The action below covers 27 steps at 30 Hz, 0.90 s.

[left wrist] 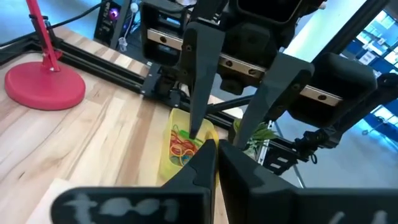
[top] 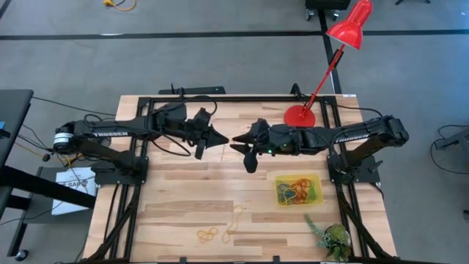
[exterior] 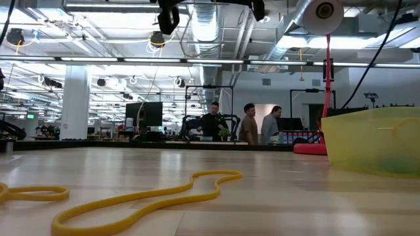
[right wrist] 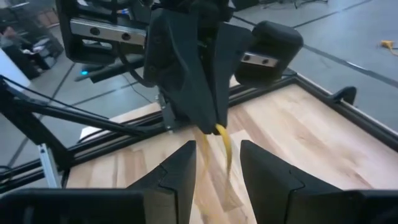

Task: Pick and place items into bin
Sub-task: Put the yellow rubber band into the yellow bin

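1. The left tool [top: 220, 137] hangs above the middle of the wooden surface [top: 176, 191], its two dark fingers pinched shut on one end of a yellow rubber band [right wrist: 222, 142]; the rest of the loop dangles free below the tips.
2. The right tool [top: 238, 143] faces it tip to tip, just beside it. Its fingers [right wrist: 177, 171] stand apart on either side of the dangling band and are not gripping it.
3. This looks like a hand-over from left tool to right tool.
4. The band is thin, light and floppy, with no shape of its own. It will likely swing or slip, so the safest hold is a firm pinch across the strand just under the left tips.
5. The bin [top: 298, 189], a shallow yellow tray, sits on the right half of the surface, near the right arm's base, with a tangle of coloured bands already inside.
6. More yellow bands [top: 220, 229] lie loose near the front edge of the surface, well apart from the bin.
7. A red lamp [top: 300, 115] stands behind the bin, and a green plant sprig [top: 330, 235] lies in front of it.
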### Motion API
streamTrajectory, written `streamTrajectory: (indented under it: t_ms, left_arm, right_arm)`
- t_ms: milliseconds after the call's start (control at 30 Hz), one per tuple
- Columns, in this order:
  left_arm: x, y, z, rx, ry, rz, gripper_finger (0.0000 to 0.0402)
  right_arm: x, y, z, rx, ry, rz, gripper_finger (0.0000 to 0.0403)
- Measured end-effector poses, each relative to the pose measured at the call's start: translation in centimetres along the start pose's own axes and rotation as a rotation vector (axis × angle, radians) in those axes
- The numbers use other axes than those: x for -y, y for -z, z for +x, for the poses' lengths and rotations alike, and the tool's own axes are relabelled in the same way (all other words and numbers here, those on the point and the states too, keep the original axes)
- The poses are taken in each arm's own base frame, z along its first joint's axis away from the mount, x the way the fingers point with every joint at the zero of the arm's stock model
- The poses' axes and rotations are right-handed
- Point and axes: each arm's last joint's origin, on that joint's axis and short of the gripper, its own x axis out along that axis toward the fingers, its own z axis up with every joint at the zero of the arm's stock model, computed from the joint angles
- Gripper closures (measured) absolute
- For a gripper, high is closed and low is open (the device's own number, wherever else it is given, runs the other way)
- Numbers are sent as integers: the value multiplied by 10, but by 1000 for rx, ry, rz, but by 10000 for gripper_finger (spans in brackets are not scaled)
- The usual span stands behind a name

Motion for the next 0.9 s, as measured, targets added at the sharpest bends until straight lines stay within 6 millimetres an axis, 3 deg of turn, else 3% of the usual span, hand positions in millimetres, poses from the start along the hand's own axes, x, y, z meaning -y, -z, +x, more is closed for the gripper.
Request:
streamTrajectory:
  t_ms: [233,567,900]
  left_arm:
    - [-1,1,2,3,-17,2,401]
    - [-2,0,2,16,-39,5,401]
    - [-2,0,2,18,-40,6,401]
  right_arm:
    - [0,0,0,0,-4,-26,303]
    - [-1,0,0,-10,-28,-25,398]
    - [0,1,0,-14,-21,34,382]
